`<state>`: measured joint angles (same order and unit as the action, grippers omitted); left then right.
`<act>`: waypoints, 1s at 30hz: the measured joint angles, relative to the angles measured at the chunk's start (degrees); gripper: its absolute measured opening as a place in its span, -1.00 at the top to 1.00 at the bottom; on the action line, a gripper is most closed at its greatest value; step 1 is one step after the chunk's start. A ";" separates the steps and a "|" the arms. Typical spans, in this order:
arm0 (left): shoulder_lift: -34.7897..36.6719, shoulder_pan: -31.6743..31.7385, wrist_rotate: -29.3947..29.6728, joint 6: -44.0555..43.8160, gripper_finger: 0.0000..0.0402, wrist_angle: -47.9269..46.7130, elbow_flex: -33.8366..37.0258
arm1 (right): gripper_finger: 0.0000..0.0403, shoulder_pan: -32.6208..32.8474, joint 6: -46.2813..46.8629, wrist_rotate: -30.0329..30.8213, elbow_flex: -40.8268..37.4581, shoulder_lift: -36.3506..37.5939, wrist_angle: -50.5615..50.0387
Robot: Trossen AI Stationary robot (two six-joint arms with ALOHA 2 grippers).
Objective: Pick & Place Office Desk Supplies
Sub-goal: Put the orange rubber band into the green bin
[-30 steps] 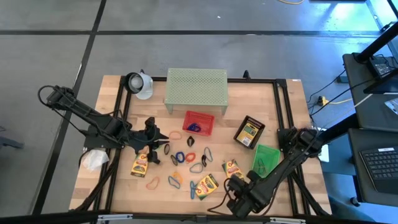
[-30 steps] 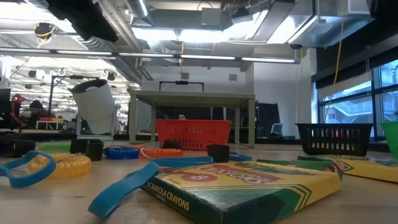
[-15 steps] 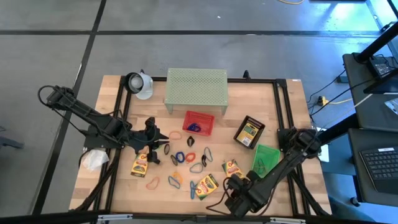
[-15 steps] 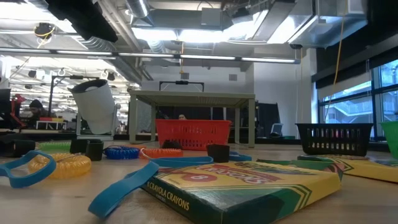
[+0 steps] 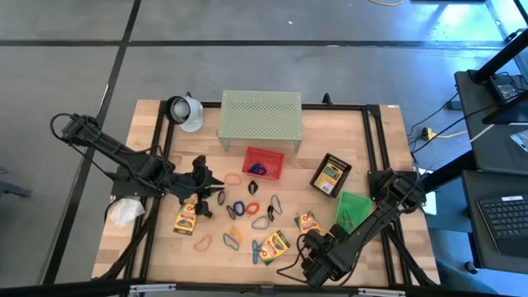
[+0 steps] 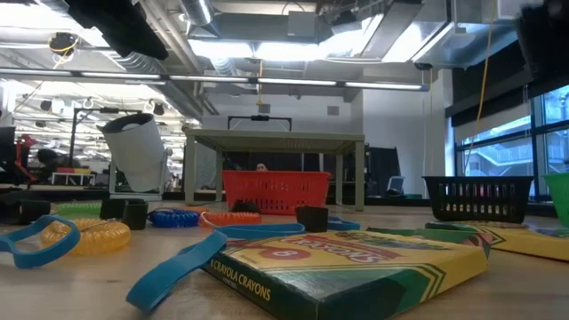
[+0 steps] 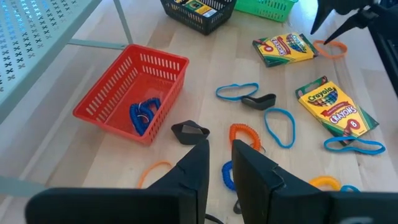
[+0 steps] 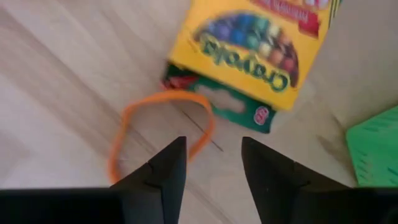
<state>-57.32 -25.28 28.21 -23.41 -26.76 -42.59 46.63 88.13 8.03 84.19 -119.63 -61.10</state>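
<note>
My right gripper (image 8: 213, 149) hangs open near the table's near edge (image 5: 304, 245), just above an orange loop (image 8: 166, 94) that lies flat on the wood beside a yellow-and-green crayon box (image 8: 249, 43). My left gripper (image 7: 219, 168) waits at the table's left (image 5: 206, 177) with a narrow gap between its fingers and nothing in it. Ahead of it lie blue loops (image 7: 236, 91), an orange coil (image 7: 244, 132), black clips (image 7: 259, 100) and another crayon box (image 7: 336, 111). A third crayon box (image 5: 186, 216) lies near the left arm.
A red basket (image 5: 264, 162) holding a blue coil stands mid-table, in front of the pale green perforated shelf (image 5: 261, 120). A black basket (image 5: 332, 176) and a green basket (image 5: 353, 210) stand at the right. A white wad (image 5: 125, 212) lies at the left edge.
My right arm has shifted slightly at the table's near edge; a dark part of it now shows at the low view's upper right. The things on the table lie as they did.
</note>
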 joint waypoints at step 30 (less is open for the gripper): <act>0.00 0.00 -2.37 -0.41 0.70 0.02 -0.02 | 0.99 1.73 6.91 3.72 -4.63 5.01 6.73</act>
<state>-57.32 -25.28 25.85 -23.82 -26.74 -42.61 48.36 95.05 11.75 79.56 -114.63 -54.37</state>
